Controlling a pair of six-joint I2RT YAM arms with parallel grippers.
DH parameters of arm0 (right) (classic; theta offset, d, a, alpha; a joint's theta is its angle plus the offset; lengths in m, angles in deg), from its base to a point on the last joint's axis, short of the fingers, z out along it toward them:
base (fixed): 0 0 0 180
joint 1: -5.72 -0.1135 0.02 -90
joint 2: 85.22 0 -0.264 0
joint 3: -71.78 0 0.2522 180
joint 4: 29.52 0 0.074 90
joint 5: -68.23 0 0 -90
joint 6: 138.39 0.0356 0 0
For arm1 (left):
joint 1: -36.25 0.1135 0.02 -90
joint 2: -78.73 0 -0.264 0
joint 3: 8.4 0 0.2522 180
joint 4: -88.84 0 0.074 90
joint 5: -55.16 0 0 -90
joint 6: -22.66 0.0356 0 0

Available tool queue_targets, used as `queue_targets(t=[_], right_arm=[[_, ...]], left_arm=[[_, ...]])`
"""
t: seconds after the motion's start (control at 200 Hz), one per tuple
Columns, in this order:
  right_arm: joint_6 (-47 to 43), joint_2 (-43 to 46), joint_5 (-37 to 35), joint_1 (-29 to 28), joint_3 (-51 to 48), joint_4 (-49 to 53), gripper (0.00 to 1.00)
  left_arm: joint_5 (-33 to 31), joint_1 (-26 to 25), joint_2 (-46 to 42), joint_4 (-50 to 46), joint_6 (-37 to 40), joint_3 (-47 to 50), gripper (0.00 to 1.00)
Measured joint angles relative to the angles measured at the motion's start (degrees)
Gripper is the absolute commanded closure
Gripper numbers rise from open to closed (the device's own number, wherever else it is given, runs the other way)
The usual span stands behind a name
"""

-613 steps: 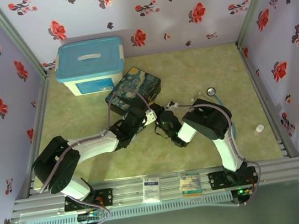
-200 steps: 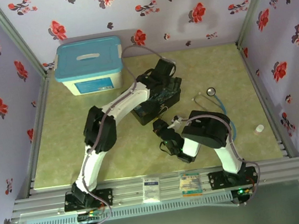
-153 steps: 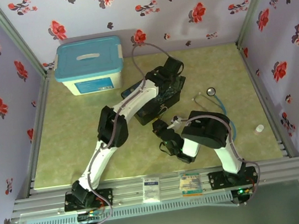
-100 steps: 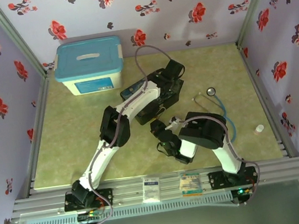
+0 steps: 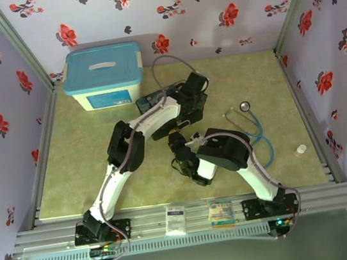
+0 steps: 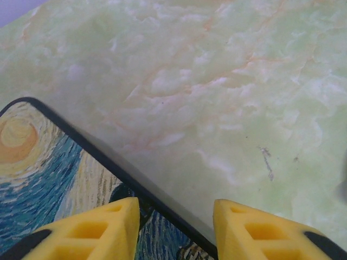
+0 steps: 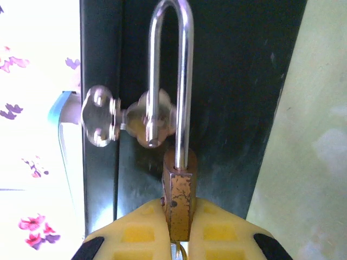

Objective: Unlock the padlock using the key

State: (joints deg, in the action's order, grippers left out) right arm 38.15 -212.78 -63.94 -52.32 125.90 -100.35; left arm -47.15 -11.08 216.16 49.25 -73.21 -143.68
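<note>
The padlock [image 7: 178, 189] is clamped by its brass body between the yellow fingers of the right gripper [image 7: 178, 222], with the shackle pointing away, close to a dark surface. One shackle leg enters the body — the other is seen ending short of it. The box's latch (silvery and blurred) is seen beside the shackle, level with that free leg. The left gripper [image 6: 173, 208] is poised over the edge of the painted box [image 6: 49, 173] with fingers parted and nothing pinched between them — one is over the print, the other is past the rim above the green table [image 6: 227, 81].
</note>
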Motion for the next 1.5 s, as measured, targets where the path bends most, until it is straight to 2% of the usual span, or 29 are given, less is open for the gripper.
queue_targets(t=[0.195,0.4,0.66,0.83,1.025,1.125,1.27,1.335,1.435,1.5], right_arm=[[-1.5,0.5,4.3,1.7,-0.1,0.7,1.0],[7.2,-0.3,4.9,2.3,0.0,-0.2,1.0],[5.1,1.3,5.2,2.4,-0.9,1.7,1.0],[14.9,1.2,7.6,3.0,-1.7,-0.4,1.0],[14.3,2.7,11.0,3.8,-1.7,1.6,1.0],[15.2,2.7,11.1,3.9,-1.9,1.7,1.0],[18.3,1.6,13.4,4.7,-2.8,-1.4,1.0],[17.5,1.9,14.3,5.4,-3.2,-1.7,1.0],[11.1,4.6,16.1,6.9,-4.3,1.5,1.0],[8.0,7.5,13.3,8.0,-6.0,6.2,1.0]], left_arm=[[3.4,1.0,-2.0,3.5,0.7,4.0,0.67],[4.3,1.4,-2.6,5.8,0.7,5.7,0.71],[6.2,2.0,-4.5,10.5,0.3,10.3,0.74],[6.9,2.2,-5.4,12.8,0.2,12.5,0.74],[7.3,2.4,-6.9,16.3,0.2,16.2,0.75],[7.7,2.7,-7.5,17.9,0.0,17.6,0.8],[8.8,3.0,-8.5,19.0,-0.2,19.6,0.81],[9.0,3.0,-8.9,19.7,-0.2,20.5,0.81],[9.2,3.0,-8.9,20.9,-0.2,21.0,0.81],[9.4,3.0,-9.2,21.3,-0.2,21.6,0.82]])
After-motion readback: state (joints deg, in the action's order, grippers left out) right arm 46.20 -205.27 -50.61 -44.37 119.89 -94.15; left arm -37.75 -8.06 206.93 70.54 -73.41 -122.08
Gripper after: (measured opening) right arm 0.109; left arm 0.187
